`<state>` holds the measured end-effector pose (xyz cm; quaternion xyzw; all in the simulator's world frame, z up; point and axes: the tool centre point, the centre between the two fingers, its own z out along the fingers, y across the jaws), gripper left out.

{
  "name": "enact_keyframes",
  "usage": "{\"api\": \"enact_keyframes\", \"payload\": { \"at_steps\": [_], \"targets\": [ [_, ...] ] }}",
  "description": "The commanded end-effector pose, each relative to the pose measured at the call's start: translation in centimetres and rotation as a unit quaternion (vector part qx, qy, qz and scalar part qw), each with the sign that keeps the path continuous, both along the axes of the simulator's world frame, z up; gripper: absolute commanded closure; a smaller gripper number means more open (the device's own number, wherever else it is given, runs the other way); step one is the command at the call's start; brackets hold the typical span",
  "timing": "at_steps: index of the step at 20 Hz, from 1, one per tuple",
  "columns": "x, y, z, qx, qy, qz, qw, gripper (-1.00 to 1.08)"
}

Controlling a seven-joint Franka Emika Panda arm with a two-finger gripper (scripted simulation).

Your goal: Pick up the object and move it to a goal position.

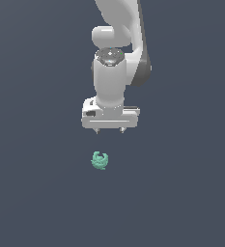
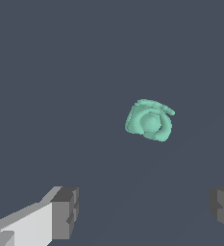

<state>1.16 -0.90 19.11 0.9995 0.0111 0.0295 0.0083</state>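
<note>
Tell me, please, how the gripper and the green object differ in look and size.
The gripper is white and boxy with grey finger pads; the object is teal-green, lumpy, with curled prongs. The gripper is far larger than the object. The gripper hangs open on the arm, apart from the object, which sits alone below it. Both look matte.
</note>
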Motion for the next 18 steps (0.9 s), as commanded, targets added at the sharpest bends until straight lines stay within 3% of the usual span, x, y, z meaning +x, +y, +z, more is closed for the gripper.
{"api": "enact_keyframes", "payload": {
  "at_steps": [1, 10, 18],
  "targets": [
    [0.0, 0.0, 0.0, 0.0, 0.0, 0.0, 1.0, -0.92],
    [-0.6, 3.3, 0.2, 0.007, 0.008, 0.035, 0.9993, -0.92],
    [-0.4, 3.1, 0.1, 0.005, 0.009, 0.045, 0.9989, -0.92]
  ]
}}
